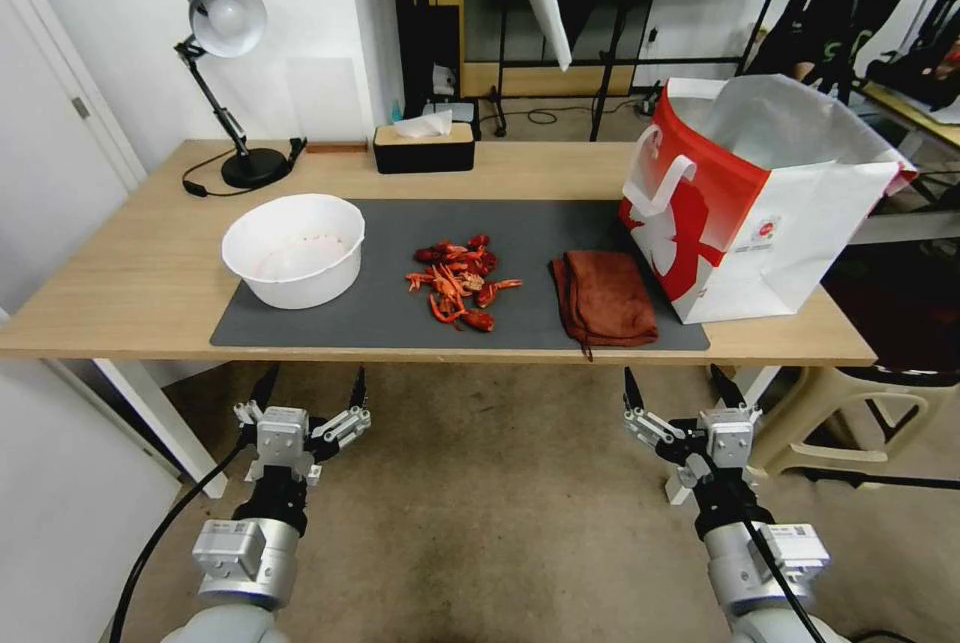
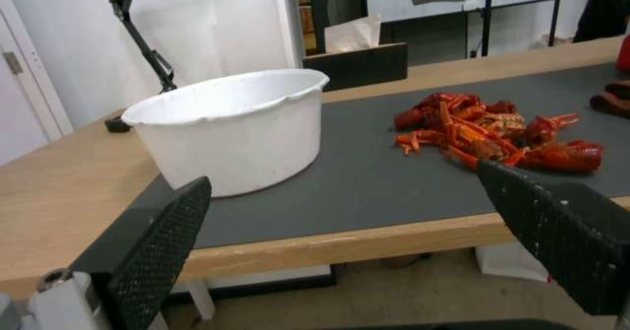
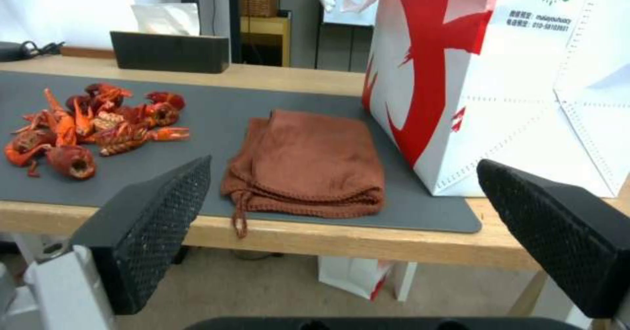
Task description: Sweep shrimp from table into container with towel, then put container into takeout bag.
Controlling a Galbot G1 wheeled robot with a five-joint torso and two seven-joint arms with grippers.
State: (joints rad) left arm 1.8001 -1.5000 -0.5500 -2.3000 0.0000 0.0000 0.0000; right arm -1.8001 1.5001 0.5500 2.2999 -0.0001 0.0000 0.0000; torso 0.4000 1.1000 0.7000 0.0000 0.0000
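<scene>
Seen from the head camera, the counter (image 1: 120,293) carries a dark grey mat (image 1: 400,318) with the task's things laid out in a row along it. The white container (image 1: 296,249) stands at the robot's left end of the mat, the shrimp (image 1: 459,281) lie heaped near the middle, and the folded rust-brown towel (image 1: 604,299) rests flat to their right, apart from them. The takeout bag (image 1: 760,208) stands upright and open at the right end, its base partly on the mat, just beside the towel. A black tissue box (image 1: 424,147) and a desk lamp (image 1: 225,73) sit toward the counter's far edge. Both arms hang below the near edge: the left end effector (image 1: 309,392) below the container, the right end effector (image 1: 684,389) below the towel and bag, each with fingers spread and nothing held.

From the left wrist, the left end effector (image 2: 344,184) is released, its fingers (image 2: 157,241) wide apart, level with the counter edge; the container (image 2: 233,128) and shrimp (image 2: 492,135) lie beyond.

From the right wrist, the right end effector (image 3: 341,177) is likewise released; the towel (image 3: 308,165) lies straight ahead between the shrimp (image 3: 92,128) and the takeout bag (image 3: 499,83), a loose thread hanging over the counter edge.
</scene>
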